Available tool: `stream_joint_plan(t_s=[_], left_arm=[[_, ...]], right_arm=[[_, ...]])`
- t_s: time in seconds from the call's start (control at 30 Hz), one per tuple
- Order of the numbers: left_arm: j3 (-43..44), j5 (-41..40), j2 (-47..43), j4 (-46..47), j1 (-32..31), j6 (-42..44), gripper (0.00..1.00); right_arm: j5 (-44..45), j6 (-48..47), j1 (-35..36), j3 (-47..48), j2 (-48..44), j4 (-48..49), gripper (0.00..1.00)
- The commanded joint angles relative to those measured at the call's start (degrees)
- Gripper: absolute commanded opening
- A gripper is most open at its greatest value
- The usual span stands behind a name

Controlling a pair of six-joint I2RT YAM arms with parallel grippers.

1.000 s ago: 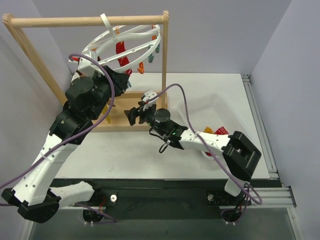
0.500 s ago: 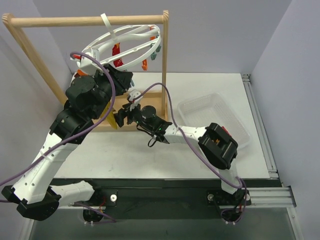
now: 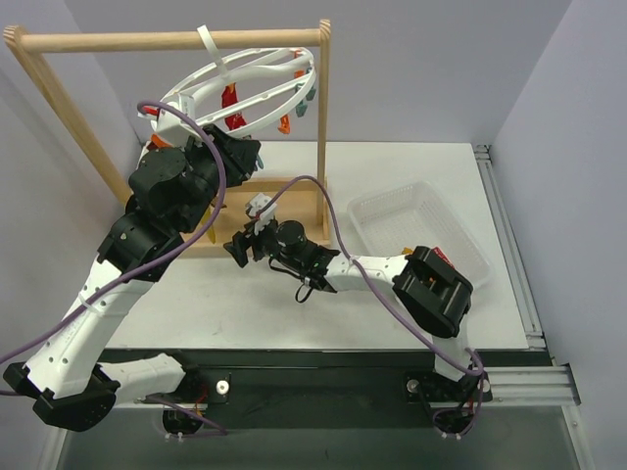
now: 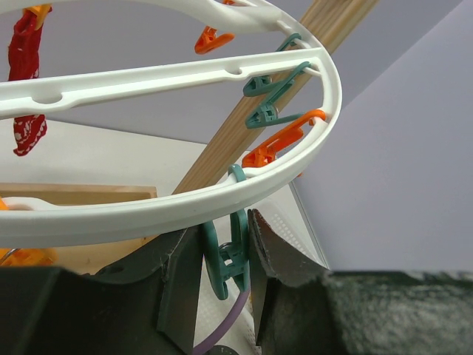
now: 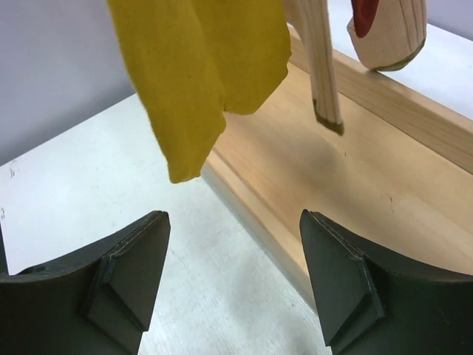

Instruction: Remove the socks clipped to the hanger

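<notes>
**Left claw on a teal clip, right claw wide under the yellow sock**

The rack point(image 3: 147, 41) stands at the far left corner of the table point(image 3: 245, 304). The hanger point(image 3: 260, 73) hangs tilted from the top bar of the rack. Red socks point(image 3: 233, 103) are clipped inside the ring, and in the left wrist view one red sock point(image 4: 26, 89) hangs from its far side, with orange clips point(image 4: 284, 140) on the rim.

The left claw point(image 3: 238, 155) is raised to the near rim of the hanger. It is narrow: its fingers point(image 4: 185, 274) press on a teal clip point(image 4: 229, 251) from both sides, just under the rim. Whether this clip carries a sock I cannot tell, because its lower end is hidden between the fingers.

The right claw point(image 3: 240, 250) is low over the table, just beside the base board point(image 5: 355, 170) of the rack. It is wide and holds nothing. A yellow sock point(image 5: 199, 74) hangs just in front of it, above the gap, not touching the fingers.

The basket point(image 3: 411, 220) lies near the right edge of the table.
</notes>
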Motion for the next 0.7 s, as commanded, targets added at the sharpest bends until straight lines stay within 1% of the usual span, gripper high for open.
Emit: stream_joint_plan(t_s=[0.0,0.2,0.43,0.53,0.57,0.63,0.67], left_arm=[[2.23,2.66,0.27,3.23,-0.83,0.49,0.03],[1.87,2.83,0.45,3.32,-0.83,0.14,0.03],[2.14,2.92,0.45,3.14,-0.91,0.4,0.03],[2.4,3.36,0.53,3.14,-1.0,0.23,0.03],[2.31,3.45,0.54,3.14,-1.09,0.14,0.03],[2.22,3.71,0.45,3.23,-1.18,-0.12,0.03],[2.05,3.89,0.45,3.14,-1.18,-0.12,0.03]], right_arm=[[-0.47,-2.98,1.04,-0.38,-4.59,0.74,0.72],[-0.39,-2.72,1.3,2.78,-1.87,0.65,0.72],[-1.27,-1.84,1.48,10.42,1.91,-1.45,0.71],[-1.18,-1.75,1.3,12.45,3.5,-2.42,0.63],[-1.09,-1.75,1.39,13.5,3.76,-2.77,0.58],[-0.91,-1.67,1.39,14.39,4.46,-3.21,0.51],[-0.91,-1.32,1.39,14.91,4.64,-3.48,0.44]])
